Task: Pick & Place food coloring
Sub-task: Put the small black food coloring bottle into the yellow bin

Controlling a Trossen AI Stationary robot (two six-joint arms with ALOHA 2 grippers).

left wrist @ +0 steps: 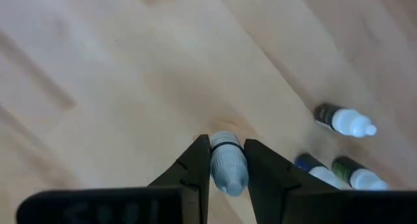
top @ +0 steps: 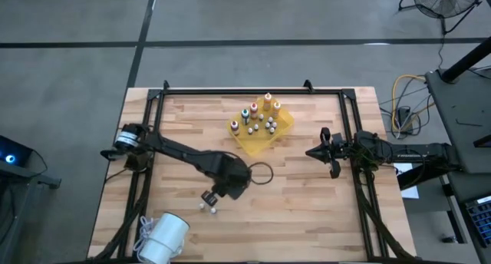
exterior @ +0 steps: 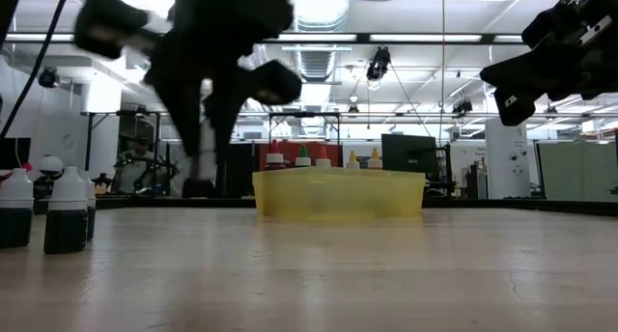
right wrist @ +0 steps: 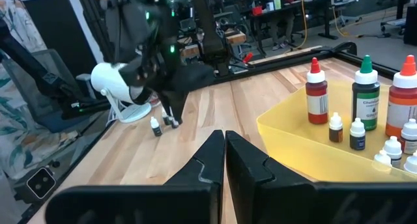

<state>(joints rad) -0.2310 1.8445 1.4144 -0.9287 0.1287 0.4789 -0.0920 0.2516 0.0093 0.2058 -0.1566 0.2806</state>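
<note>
Left gripper (left wrist: 227, 160) is clamped on one small white-capped food coloring bottle (left wrist: 228, 167) just above the wooden table (top: 322, 210), three more bottles (left wrist: 343, 120) standing close by (yellow tray (top: 282, 126) well apart). Right gripper (right wrist: 225, 146) hovers, jaws together.

My left gripper (left wrist: 226, 160) has black fingers (left wrist: 195, 168), and the little bottle (left wrist: 228, 165) pinched between them has a pale, whitish cap over a dark body. At about seven o'clock from it on the light wood-grain table (left wrist: 130, 87) lie three more small bottles (left wrist: 344, 120), dark with white caps. At my twelve o'clock the tray (right wrist: 293, 136) is translucent yellow. In it stand a red-capped red bottle (right wrist: 316, 92), a green-capped dark green one (right wrist: 366, 90), and an orange one (right wrist: 403, 107). My right gripper (right wrist: 225, 140) is black too.
</note>
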